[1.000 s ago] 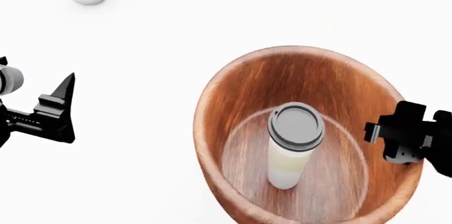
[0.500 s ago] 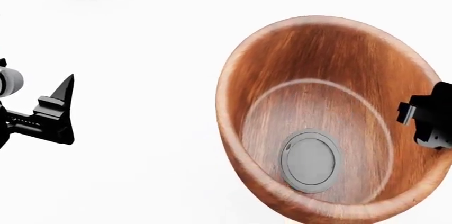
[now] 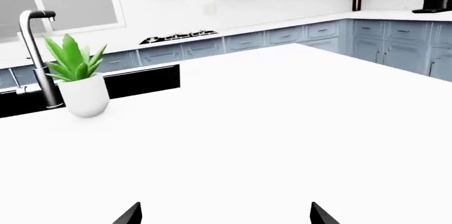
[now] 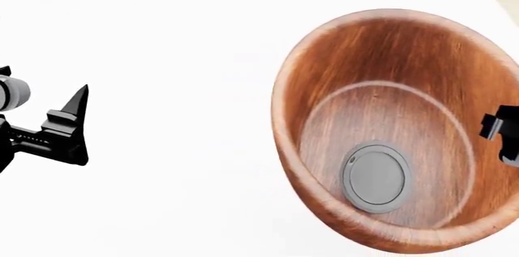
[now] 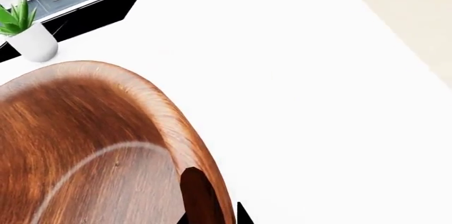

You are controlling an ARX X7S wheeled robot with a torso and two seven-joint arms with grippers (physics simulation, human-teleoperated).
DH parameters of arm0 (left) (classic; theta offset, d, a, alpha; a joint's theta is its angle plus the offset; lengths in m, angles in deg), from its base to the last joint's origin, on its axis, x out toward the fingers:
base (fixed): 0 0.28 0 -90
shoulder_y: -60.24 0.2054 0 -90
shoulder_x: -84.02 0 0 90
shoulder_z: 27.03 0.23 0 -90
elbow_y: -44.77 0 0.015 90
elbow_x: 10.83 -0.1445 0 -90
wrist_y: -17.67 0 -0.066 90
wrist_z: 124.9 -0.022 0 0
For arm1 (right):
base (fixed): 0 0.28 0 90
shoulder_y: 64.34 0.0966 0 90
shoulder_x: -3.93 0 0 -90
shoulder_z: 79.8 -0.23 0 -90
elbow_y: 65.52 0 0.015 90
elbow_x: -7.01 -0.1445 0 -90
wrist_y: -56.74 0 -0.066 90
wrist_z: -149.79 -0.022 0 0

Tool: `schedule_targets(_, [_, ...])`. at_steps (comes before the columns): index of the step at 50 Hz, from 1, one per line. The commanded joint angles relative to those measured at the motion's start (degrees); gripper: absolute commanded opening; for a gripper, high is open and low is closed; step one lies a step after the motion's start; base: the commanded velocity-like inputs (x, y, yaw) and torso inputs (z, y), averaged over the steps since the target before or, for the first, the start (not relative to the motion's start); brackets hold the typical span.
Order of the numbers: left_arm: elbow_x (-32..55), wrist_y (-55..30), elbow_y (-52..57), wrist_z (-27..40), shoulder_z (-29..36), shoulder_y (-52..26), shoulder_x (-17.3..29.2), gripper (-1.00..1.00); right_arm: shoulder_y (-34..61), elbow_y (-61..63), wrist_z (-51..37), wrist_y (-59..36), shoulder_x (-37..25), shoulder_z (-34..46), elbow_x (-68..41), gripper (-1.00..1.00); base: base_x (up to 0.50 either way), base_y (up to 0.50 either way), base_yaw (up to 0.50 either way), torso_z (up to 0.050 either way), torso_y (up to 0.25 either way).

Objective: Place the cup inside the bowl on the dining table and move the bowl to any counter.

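The reddish-brown wooden bowl (image 4: 381, 56) fills the right of the head view, held above the white dining table (image 4: 178, 56). The cup stands inside it; only its round dark-grey lid (image 4: 375, 177) shows, seen from above. My right gripper (image 4: 504, 138) is at the bowl's right rim. In the right wrist view its jaws (image 5: 215, 216) are shut across the rim, one finger inside the bowl (image 5: 84, 118) and one outside. My left gripper (image 4: 77, 126) is open and empty at the far left, over bare table (image 3: 282, 128), with its tips wide apart (image 3: 224, 214).
A green plant in a white pot (image 3: 81, 89) stands by a tap (image 3: 39, 60) and a black sink (image 3: 141, 81) at the table's far side. Blue cabinets with a white worktop (image 3: 395, 28) run behind. The table's right edge meets beige floor (image 5: 416, 12).
The bowl has come up nearer the head camera and shifted right with the cup in it. The cup's side no longer shows. The white pot has slid to the view's top edge.
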Motion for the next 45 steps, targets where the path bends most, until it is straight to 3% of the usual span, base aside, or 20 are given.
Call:
schedule_targets(1, [0.0, -0.1, -0.1, -0.3, -0.2, 0.1, 0.0, 1.00, -1.4, 1.2, 1.2, 1.6, -0.5, -1.9, 0.2, -1.00, -0.08, -0.50, 0.00, 0.000, 0.000])
schedule_targets(45, [1.3, -0.4, 0.6, 0.3, -0.8, 0.0, 0.6, 1.00, -4.0, 0.8, 4.4, 4.0, 0.8, -1.5, 2.4, -1.00, -0.02, -0.50, 0.00, 0.000, 0.000])
